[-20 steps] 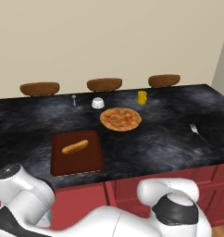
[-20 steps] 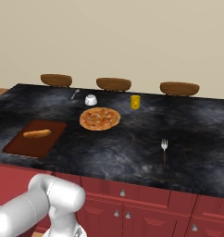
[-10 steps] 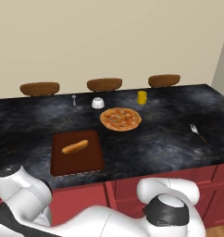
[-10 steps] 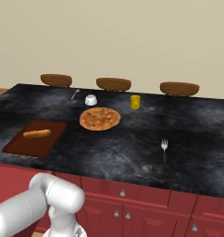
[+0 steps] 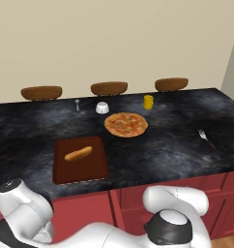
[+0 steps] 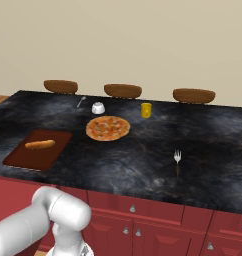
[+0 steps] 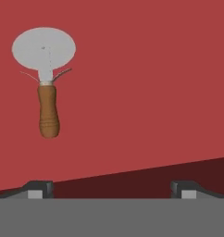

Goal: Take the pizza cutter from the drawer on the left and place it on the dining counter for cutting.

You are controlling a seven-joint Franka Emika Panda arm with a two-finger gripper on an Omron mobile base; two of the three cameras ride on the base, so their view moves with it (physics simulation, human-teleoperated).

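In the hand view we saw the cutter [image 7: 47,83] lying flat on the red floor of the drawer [image 7: 151,92], wheel toward the top of that view, brown handle below it; our gripper [image 7: 112,189] hung apart from it with its fingers [image 7: 39,189] spread wide, holding nothing; the cutter sat off toward one finger's side. On the counter [image 5: 177,145] we saw a pizza [image 5: 126,124], a board [image 5: 80,160] and a fork [image 5: 206,138].

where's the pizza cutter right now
In the hand view, the pizza cutter lies flat on the red drawer floor, upper left, wheel up and handle down, apart from the open pincer.
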